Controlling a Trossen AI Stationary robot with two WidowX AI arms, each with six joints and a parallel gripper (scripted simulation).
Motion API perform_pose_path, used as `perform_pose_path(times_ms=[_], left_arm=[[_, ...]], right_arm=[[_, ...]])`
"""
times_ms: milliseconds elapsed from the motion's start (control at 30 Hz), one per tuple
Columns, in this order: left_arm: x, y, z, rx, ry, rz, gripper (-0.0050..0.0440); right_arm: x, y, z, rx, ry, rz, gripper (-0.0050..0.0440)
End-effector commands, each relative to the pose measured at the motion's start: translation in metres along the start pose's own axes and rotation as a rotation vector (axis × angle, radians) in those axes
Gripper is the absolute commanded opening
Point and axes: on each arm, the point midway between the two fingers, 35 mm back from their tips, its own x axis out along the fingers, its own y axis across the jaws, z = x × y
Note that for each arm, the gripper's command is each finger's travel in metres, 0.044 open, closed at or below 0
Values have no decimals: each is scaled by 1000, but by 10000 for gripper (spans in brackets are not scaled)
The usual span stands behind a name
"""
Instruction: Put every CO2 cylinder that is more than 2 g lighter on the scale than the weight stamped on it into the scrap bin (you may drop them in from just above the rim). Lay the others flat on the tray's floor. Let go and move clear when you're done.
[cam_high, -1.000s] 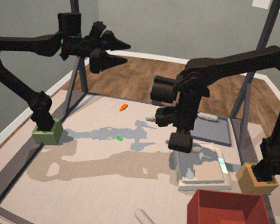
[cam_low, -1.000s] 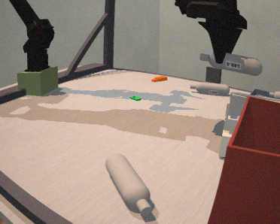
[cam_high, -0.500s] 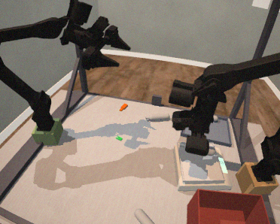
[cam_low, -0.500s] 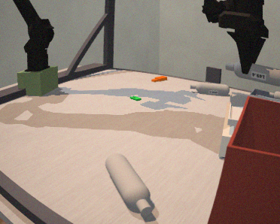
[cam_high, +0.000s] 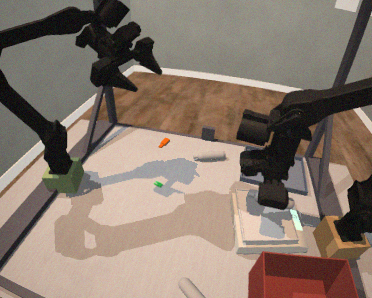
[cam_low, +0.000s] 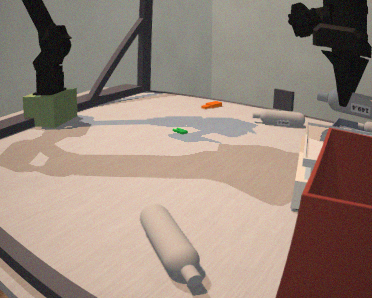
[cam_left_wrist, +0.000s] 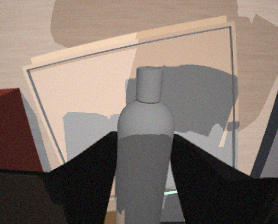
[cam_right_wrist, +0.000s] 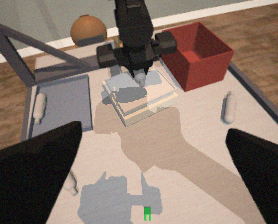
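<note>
A pale table (cam_high: 115, 270) (cam_low: 100, 215) (cam_right_wrist: 210, 135) fills most of the top view. The left arm (cam_high: 325, 104) reaches in from the right edge; the right arm (cam_high: 55, 25) enters from the upper left.

The right gripper (cam_high: 148, 81) (cam_right_wrist: 155, 131) is at the upper left, raised, its fingers spread wide with nothing between them. The left gripper (cam_high: 273, 194) (cam_low: 344, 104) (cam_left_wrist: 144, 139) (cam_right_wrist: 139, 75), right of centre, points down over the scale, pinching a grey cylinder (cam_low: 357, 105) (cam_left_wrist: 145, 115) by its body. Its label, upside down in the exterior view, seems to read 149.4.

A red bin (cam_high: 306, 257) (cam_low: 330, 240) (cam_left_wrist: 20, 135) (cam_right_wrist: 210, 70) sits at the lower right. Just behind it is the cream scale (cam_high: 270, 247) (cam_left_wrist: 50, 100) (cam_right_wrist: 127, 117), its lit display too blurred to read. Beyond that lies the blue-grey tray (cam_high: 300, 170) (cam_right_wrist: 65, 115); the right wrist view shows a tray cylinder (cam_right_wrist: 40, 107) lying in it.

Two more lie on the table: the near cylinder (cam_high: 191, 288) (cam_low: 170, 242) (cam_right_wrist: 229, 107) at the bottom edge, and the far cylinder (cam_high: 210, 156) (cam_low: 282, 118) (cam_right_wrist: 72, 182) near the upper middle. Smallest are an orange piece (cam_high: 164, 143) (cam_low: 212, 105), above centre, and a green piece (cam_high: 158, 184) (cam_low: 180, 131) (cam_right_wrist: 147, 212), left of centre.
</note>
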Motion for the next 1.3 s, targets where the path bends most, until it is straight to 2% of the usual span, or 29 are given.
perform_pose_path(times_ms=[0, 133, 433, 767, 967, 1067, 1267], left_arm=[[6, -1, -1, -4, 0, 1, -50], [14, -1, -1, -4, -4, 0, -50], [9, -2, 6, -4, -24, -2, -50], [27, -2, -9, -4, -13, -1, -50], [38, -2, -7, -4, -3, 0, -50], [34, -2, 6, -4, -25, -1, -50], [33, -2, 8, -3, -28, -1, -50]], right_arm=[[-8, -10, -3, -32, 41, -71, 440], [-9, -16, -9, -66, 68, -97, 440], [-10, -17, -9, -63, 67, -95, 440], [-8, -18, -12, -71, 72, -98, 440], [-8, -18, -12, -71, 72, -98, 440], [-8, -18, -12, -71, 72, -98, 440], [-8, -18, -12, -71, 72, -98, 440]])
